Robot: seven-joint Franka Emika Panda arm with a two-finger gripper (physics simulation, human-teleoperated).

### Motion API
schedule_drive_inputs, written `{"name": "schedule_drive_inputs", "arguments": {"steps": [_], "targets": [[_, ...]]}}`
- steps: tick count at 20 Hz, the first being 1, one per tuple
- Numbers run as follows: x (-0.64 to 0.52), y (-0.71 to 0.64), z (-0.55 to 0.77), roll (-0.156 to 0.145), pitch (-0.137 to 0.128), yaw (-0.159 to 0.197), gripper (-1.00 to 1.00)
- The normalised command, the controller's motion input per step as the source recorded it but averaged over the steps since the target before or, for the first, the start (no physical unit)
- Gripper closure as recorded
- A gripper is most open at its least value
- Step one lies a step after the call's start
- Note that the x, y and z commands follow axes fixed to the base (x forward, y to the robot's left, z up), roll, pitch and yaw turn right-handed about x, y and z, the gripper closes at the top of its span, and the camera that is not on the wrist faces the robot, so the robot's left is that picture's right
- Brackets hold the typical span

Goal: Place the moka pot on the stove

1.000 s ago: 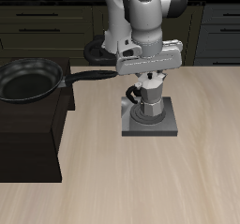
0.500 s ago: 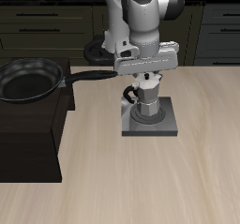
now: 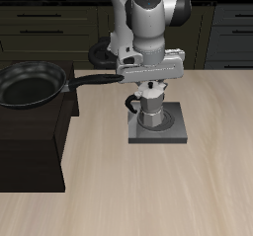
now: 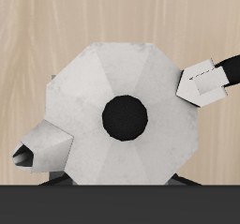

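One thing is changing from a second ago — the gripper (image 3: pixel 150 83) is shifting slightly left with the moka pot (image 3: pixel 150 105), which is now upright over the stove (image 3: pixel 159 124) with its black handle pointing toward nine o'clock in the exterior view. That is suggesting the pot is still held and has yet to be set down. Whether the gripper is spread or pressed together I cannot tell. Looking straight down, the wrist view is showing the pot's faceted lid (image 4: pixel 127 112) and black knob (image 4: pixel 125 116), details also visible from outside — while only the exterior view is showing the frying pan (image 3: pixel 32 83) on the dark cabinet (image 3: pixel 35 141).
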Motion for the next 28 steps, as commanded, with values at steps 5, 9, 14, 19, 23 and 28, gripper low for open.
{"name": "schedule_drive_inputs", "arguments": {"steps": [5,9,14,19,23,28], "targets": [[0.14,-0.02,-0.15,-0.005,0.025,-0.024,1.00],[0.07,-0.04,-0.12,-0.010,0.024,-0.011,1.00],[0.03,0.01,-0.25,-0.006,0.075,-0.012,1.00],[-0.04,0.04,-0.13,-0.001,0.046,-0.014,1.00],[-0.05,0.02,0.00,0.000,0.006,0.014,-1.00],[-0.13,0.11,0.05,0.033,-0.007,0.011,-1.00]]}}
